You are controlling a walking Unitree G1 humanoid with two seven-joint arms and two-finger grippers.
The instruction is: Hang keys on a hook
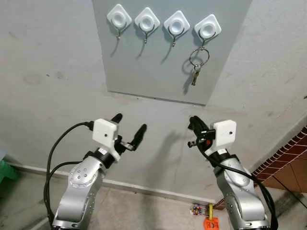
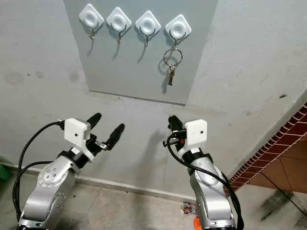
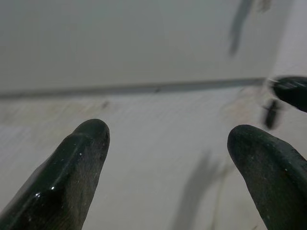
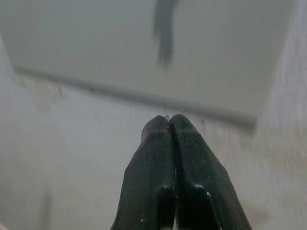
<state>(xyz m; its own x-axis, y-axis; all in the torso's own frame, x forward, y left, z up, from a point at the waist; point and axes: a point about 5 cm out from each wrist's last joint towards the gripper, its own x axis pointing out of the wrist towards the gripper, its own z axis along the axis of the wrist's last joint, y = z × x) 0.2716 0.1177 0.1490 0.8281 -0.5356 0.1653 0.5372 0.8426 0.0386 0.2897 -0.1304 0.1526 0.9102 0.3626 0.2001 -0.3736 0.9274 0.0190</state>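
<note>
Overall: a grey wall (image 1: 57, 62) faced the robot, and both arms were raised toward it.
Wall: plain and pale, with a few faint marks, meeting the floor (image 1: 144, 206) along a light skirting strip.
Panel: a smoother grey panel (image 1: 153, 62) was fixed flat on the wall, above and between the two arms.
Brick edge: red brickwork (image 1: 288, 163) showed low on the robot's right.
Left arm: silver, bent upward, with black cables looping off its white wrist housing.
Right arm: silver, also lifted, its white wrist housing level with the other one.
Left claw (image 1: 129, 128): held below the panel's lower left part, its two black fingers (image 3: 72, 177) spread well apart with nothing between them; the wrist view looked past them at bare wall and the panel's lower edge.
Right claw (image 1: 194, 125): held below the panel's lower right part, its fingers (image 4: 192, 182) pressed together tip to tip and gripping a thin ring with a key hanging from it.
Hooks: four white diamond-backed hooks (image 1: 146, 20) sat in a row along the top of the panel.
Keys: a metal ring with keys (image 1: 197, 62) hung from the rightmost hook (image 1: 207, 28), dangling against the panel well above the right claw and apart from it.
Floor clutter: small coloured objects (image 1: 205, 215) lay by the skirting, too small to identify.
</note>
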